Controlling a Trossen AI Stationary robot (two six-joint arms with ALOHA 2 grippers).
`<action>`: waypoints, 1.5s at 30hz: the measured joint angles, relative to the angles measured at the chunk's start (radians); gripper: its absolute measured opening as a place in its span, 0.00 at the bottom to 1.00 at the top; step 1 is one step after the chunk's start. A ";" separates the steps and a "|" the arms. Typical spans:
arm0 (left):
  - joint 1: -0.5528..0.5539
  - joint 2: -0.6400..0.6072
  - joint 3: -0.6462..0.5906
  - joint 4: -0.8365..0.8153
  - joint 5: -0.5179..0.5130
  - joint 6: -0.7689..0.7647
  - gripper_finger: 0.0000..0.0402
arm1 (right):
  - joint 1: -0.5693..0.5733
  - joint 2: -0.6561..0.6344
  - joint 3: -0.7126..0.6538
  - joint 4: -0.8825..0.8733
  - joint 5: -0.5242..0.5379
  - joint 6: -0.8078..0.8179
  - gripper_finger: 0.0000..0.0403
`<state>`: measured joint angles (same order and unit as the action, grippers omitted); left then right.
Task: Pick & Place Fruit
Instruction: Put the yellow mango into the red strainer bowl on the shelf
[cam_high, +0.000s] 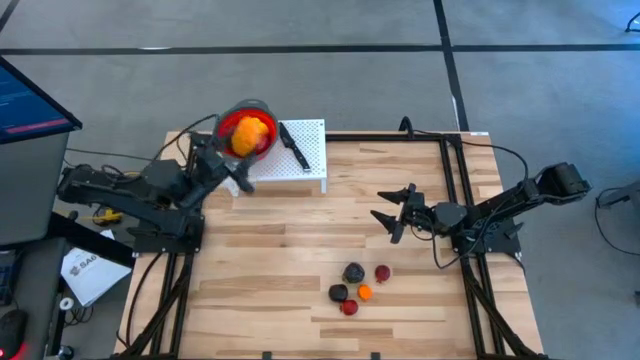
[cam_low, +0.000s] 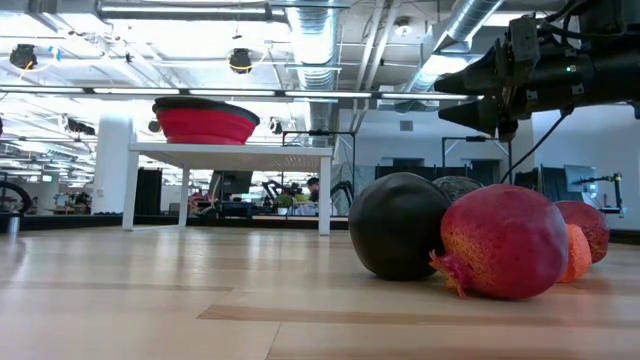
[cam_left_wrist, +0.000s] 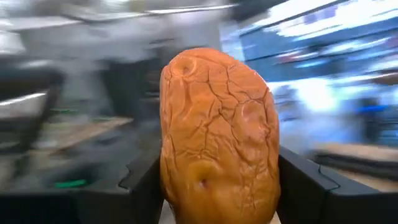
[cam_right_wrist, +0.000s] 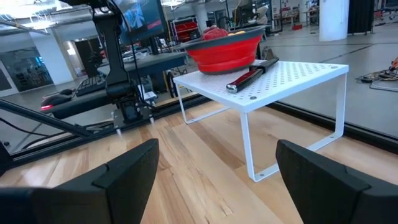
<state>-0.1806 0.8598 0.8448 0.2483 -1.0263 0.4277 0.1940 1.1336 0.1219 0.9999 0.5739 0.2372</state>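
Observation:
My left gripper (cam_high: 238, 150) is at the table's far left, shut on a wrinkled orange fruit (cam_left_wrist: 217, 137) that shows over the red bowl (cam_high: 232, 128) in the high view. The bowl stands on a white perforated shelf (cam_high: 312, 158), and a red fruit (cam_right_wrist: 214, 32) lies inside it. Several small fruits lie on the wood near the front right: two black ones (cam_low: 400, 225), a red pomegranate (cam_low: 503, 240), an orange one (cam_high: 365, 292) and a dark red one (cam_high: 383, 272). My right gripper (cam_high: 392, 212) hangs open above the table, behind them, touching nothing. My left gripper pinches the orange fruit between its two fingers, one on each of two opposite sides (cam_left_wrist: 166, 186). The fruit stands out well past the fingertips (cam_left_wrist: 140, 177). It is lifted clear of the table and, in the high view, shows over the bowl.
A black-handled knife (cam_high: 293, 145) lies on the shelf beside the bowl. The shelf's thin white legs (cam_right_wrist: 249, 149) stand on the wood. Bare planks (cam_high: 280, 250) stretch between the shelf and the fruit cluster. A monitor (cam_high: 30, 100) stands off the table's left edge.

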 joint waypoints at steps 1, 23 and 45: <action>0.011 -0.009 0.021 -0.097 0.086 -0.098 0.57 | 0.000 0.000 0.000 0.002 0.000 0.000 0.79; 0.578 0.335 0.547 -1.514 0.463 0.073 0.58 | 0.002 0.000 0.000 0.000 0.000 0.000 0.79; 0.633 0.424 0.537 -1.545 0.378 0.293 0.61 | 0.003 0.000 0.000 -0.003 -0.001 0.000 0.79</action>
<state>0.4522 1.2835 1.3818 -1.2964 -0.6482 0.7208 0.1967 1.1336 0.1219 0.9970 0.5728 0.2373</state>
